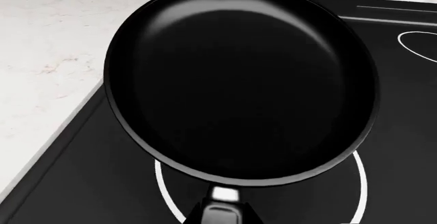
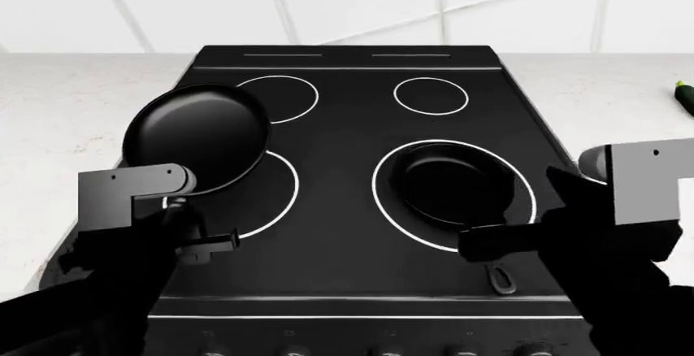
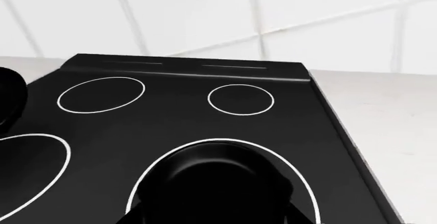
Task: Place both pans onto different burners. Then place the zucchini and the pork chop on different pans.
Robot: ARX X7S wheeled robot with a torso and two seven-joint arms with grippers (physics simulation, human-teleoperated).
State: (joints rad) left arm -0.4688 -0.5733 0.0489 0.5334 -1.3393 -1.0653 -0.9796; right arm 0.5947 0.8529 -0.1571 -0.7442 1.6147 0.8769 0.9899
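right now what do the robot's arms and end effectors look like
Both arms are matte black and angular. The left arm and right arm each carry black, block-like parts with a rounded black piece. The end effectors are black too. No cables or markings visible.
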